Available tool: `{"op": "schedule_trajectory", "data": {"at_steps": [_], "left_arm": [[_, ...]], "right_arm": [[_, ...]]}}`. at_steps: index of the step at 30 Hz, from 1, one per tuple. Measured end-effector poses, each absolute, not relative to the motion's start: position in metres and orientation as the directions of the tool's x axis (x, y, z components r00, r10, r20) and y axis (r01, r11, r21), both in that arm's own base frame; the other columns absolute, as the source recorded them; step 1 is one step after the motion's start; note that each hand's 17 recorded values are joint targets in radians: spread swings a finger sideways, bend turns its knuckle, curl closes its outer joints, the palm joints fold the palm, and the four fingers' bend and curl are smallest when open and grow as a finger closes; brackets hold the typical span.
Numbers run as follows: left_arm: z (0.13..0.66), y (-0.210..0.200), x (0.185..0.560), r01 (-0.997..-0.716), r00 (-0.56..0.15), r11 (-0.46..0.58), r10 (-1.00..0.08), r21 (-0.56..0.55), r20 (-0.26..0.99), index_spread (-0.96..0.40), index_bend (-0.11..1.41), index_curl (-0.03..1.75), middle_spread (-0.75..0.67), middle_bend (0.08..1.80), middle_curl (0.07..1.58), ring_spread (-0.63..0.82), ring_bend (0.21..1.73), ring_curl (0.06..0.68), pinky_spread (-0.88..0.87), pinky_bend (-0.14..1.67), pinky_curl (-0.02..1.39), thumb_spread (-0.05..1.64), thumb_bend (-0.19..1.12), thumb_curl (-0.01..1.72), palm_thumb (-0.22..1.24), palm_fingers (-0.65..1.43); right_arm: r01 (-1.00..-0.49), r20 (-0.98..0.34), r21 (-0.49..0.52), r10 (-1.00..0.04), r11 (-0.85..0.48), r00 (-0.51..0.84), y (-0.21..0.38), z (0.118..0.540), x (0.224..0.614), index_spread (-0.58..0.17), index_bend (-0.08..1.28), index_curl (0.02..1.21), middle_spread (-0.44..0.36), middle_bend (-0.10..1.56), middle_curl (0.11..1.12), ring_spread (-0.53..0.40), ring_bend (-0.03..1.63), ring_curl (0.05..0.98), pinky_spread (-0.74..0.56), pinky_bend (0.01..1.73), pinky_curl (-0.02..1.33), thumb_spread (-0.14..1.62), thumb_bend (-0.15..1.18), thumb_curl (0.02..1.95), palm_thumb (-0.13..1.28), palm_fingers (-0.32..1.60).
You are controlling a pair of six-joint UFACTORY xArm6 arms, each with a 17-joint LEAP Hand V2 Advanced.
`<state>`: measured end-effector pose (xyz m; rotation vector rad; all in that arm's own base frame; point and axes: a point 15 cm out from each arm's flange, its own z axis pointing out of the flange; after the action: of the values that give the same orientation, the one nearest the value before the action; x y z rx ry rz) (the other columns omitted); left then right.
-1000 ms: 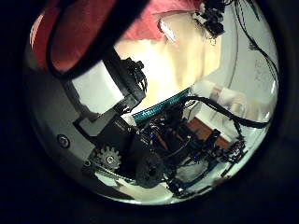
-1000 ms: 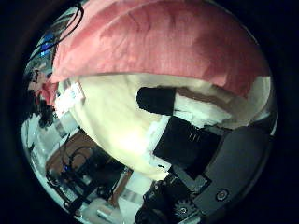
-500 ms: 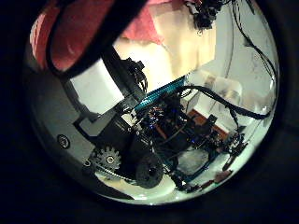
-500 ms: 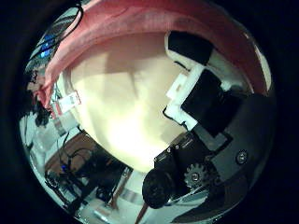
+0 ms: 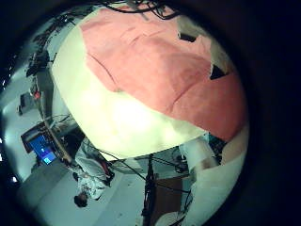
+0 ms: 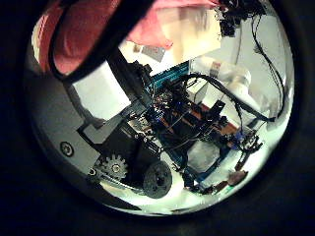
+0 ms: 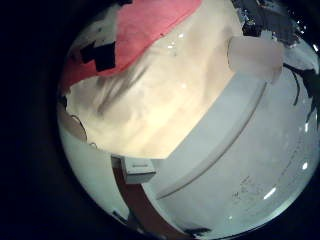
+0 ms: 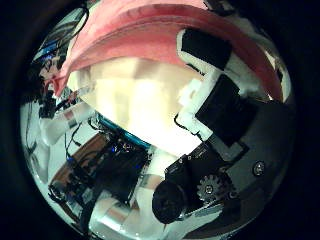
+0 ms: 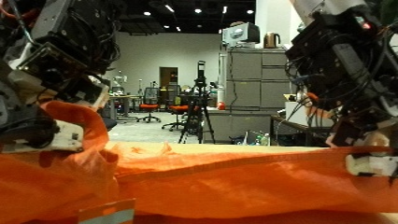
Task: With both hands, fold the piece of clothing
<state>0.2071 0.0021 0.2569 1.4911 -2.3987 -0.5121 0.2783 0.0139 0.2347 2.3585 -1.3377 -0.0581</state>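
Observation:
In the outside view an orange piece of clothing stretches across the table between both hands. My left hand is curled on one end, which rises in a fold up to it. My right hand pinches the other end at its upper edge. The left little finger side palm view shows the cloth spread on the pale table. It also shows in the right thumb side palm view by that hand's fingers, in the left thumb side palm view and in the right little finger side palm view.
A pale tag shows on the cloth's near edge. A grey cabinet and a tripod stand behind the table. The right little finger side palm view shows the table's edge and a white cylinder.
Both thumb side palm views have shifted: less cloth and table fill them and more of the room shows, so both hands have moved. The right hand's fingers have drawn closer to the cloth's edge.

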Motion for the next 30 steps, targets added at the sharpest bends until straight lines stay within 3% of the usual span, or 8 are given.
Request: {"op": "schedule_trajectory", "data": {"at_steps": [8, 14, 21, 30], "left_arm": [[0.295, 0.009, 0.246, -0.853, -0.394, 0.372, -0.919, 0.367, 0.016, -0.72, 0.30, 1.07, -0.51, 0.99, 0.70, -0.58, 0.78, 0.493, -0.58, 0.27, 0.24, 1.19, -0.02, 0.30, 0.63, 1.04], [0.316, 0.016, 0.292, -0.866, -0.360, 0.339, -0.933, 0.368, 0.013, -0.72, 0.29, 1.07, -0.51, 0.99, 0.70, -0.58, 0.77, 0.497, -0.58, 0.25, 0.24, 1.19, -0.01, 0.30, 0.62, 1.05], [0.315, 0.023, 0.366, -0.872, -0.329, 0.309, -0.944, 0.380, 0.014, -0.73, 0.28, 1.07, -0.52, 0.98, 0.70, -0.58, 0.77, 0.500, -0.57, 0.23, 0.23, 1.19, -0.02, 0.30, 0.62, 1.05], [0.276, 0.024, 0.461, -0.885, -0.294, 0.271, -0.956, 0.379, -0.003, -0.73, 0.26, 1.09, -0.51, 0.98, 0.71, -0.58, 0.78, 0.513, -0.53, 0.19, 0.23, 1.21, -0.01, 0.30, 0.64, 1.02]], "right_arm": [[-0.857, 0.205, 0.267, -0.844, -0.440, 0.496, 0.023, 0.283, 0.318, -0.233, 1.12, 0.75, -0.121, 1.29, 0.70, -0.201, 1.35, 0.652, -0.26, 1.23, 0.77, 1.23, -0.01, 0.53, 1.08, 1.18], [-0.882, 0.217, 0.225, -0.862, -0.414, 0.459, 0.027, 0.305, 0.370, -0.229, 1.13, 0.75, -0.120, 1.29, 0.69, -0.204, 1.35, 0.645, -0.27, 1.22, 0.77, 1.22, -0.01, 0.54, 1.08, 1.18], [-0.902, 0.209, 0.213, -0.884, -0.376, 0.418, 0.036, 0.303, 0.437, -0.227, 1.13, 0.74, -0.119, 1.30, 0.68, -0.197, 1.36, 0.639, -0.26, 1.22, 0.78, 1.22, -0.01, 0.56, 1.08, 1.18], [-0.913, 0.207, 0.220, -0.899, -0.343, 0.387, 0.062, 0.259, 0.528, -0.227, 1.14, 0.74, -0.119, 1.32, 0.67, -0.196, 1.37, 0.637, -0.26, 1.21, 0.80, 1.22, -0.01, 0.57, 1.07, 1.18]]}}
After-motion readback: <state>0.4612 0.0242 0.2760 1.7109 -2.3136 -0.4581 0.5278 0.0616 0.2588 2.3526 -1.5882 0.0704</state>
